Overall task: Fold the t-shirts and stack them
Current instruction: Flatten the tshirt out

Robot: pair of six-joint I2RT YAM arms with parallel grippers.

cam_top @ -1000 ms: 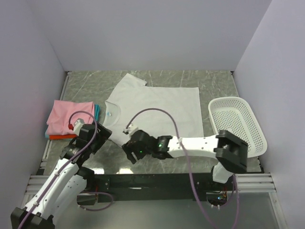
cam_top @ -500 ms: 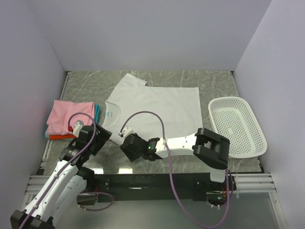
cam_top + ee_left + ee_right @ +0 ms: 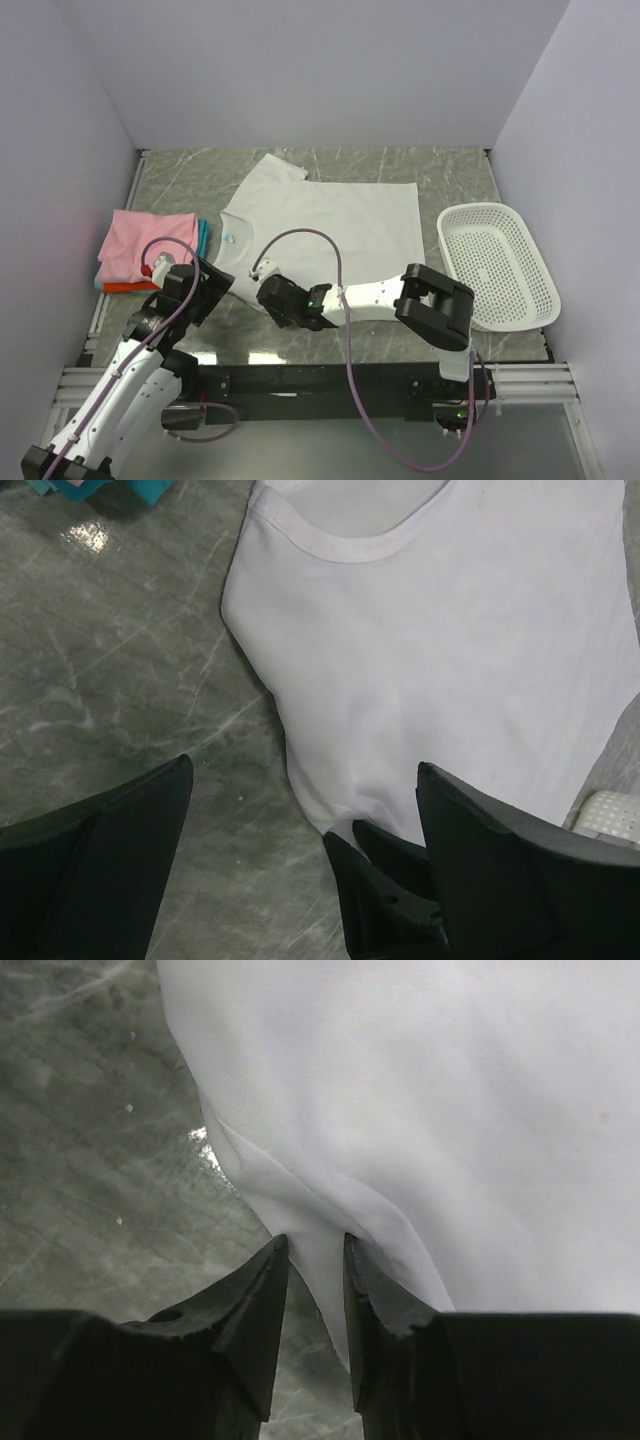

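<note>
Top external view gives us the white t-shirt [image 3: 330, 225] lying flat in the middle of the table [image 3: 180, 180], with its collar to the left and its straight hem to the right. One short sleeve points to the far side. A small blue neck label [image 3: 230, 240] sits inside the collar. The right gripper [image 3: 270, 295] reaches across to the shirt's near-left edge, and the left gripper [image 3: 215, 285] hangs just left of it.

From the right wrist we see the two black fingers drawn close, with a thin fold of the shirt's edge between their tips but not yet pinched, so this gripper is still closing on the cloth. The fabric there is smooth and matte, gathered into soft creases that run up from the fingertips.

From the left wrist we see the other gripper's fingers spread wide apart and holding nothing. The shirt's near-left edge lies on the table between and beyond them. The ribbed collar [image 3: 350, 545] curves across the far part of that view.

At the left of the table, a folded pink t-shirt [image 3: 150, 240] tops a stack, with teal [image 3: 204, 232] and orange-red [image 3: 130, 287] cloth showing beneath it. The tabletop is grey-green, veined like marble and glossy. A white perforated plastic basket [image 3: 445, 225] sits just right of the shirt's hem.
</note>
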